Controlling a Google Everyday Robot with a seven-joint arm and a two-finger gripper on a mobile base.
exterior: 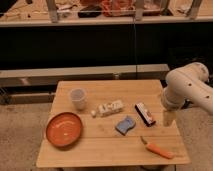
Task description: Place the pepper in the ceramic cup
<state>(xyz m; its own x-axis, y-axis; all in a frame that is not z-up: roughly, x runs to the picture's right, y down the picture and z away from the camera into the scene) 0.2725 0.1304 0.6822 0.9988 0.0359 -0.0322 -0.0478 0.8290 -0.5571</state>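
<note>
The pepper [157, 149] lies just in front of the gripper [169, 118], toward the near edge of the table [100, 150] and a shade to the picture's left of it. It is apart from the gripper, with bare wood between them. The gripper hangs over the table's right edge with its jaws spread wide and nothing in them. The pepper's long axis runs on a slant: the green stem end points back toward the middle of the table, and the tip points away to the near right corner, so the jaws will likely want to close across that slant. Out from the gripper to the picture's left sit a dark box [145, 113] and a blue sponge [126, 125]. Well beyond them, on the far side, stands the ceramic cup [77, 98], upright, with the orange plate [65, 130] near it.
</note>
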